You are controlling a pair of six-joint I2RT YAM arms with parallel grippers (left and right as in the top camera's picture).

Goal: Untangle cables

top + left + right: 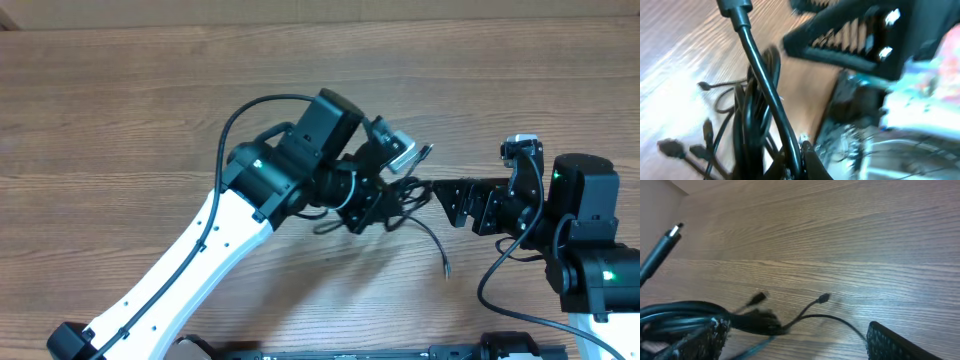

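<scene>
Cables (pixel 404 196) sit bunched right of the middle of the table (pixel 120 90), between the left hand (pixel 802 159), pinched narrow on one strand, and the right hand (pixel 797 342), spread wide beside the bundle, with bare wood stretching toward the far and left edges.

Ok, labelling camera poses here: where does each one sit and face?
Overhead: above the table, looking straight down; both arms, left gripper and right gripper at the cables.
Left wrist: on the left arm, close on the cables, right gripper opposite; own fingers unclear.
Right wrist: on the right arm, low across the table; own fingers at bottom corners.
Shared: all see the cables.
</scene>
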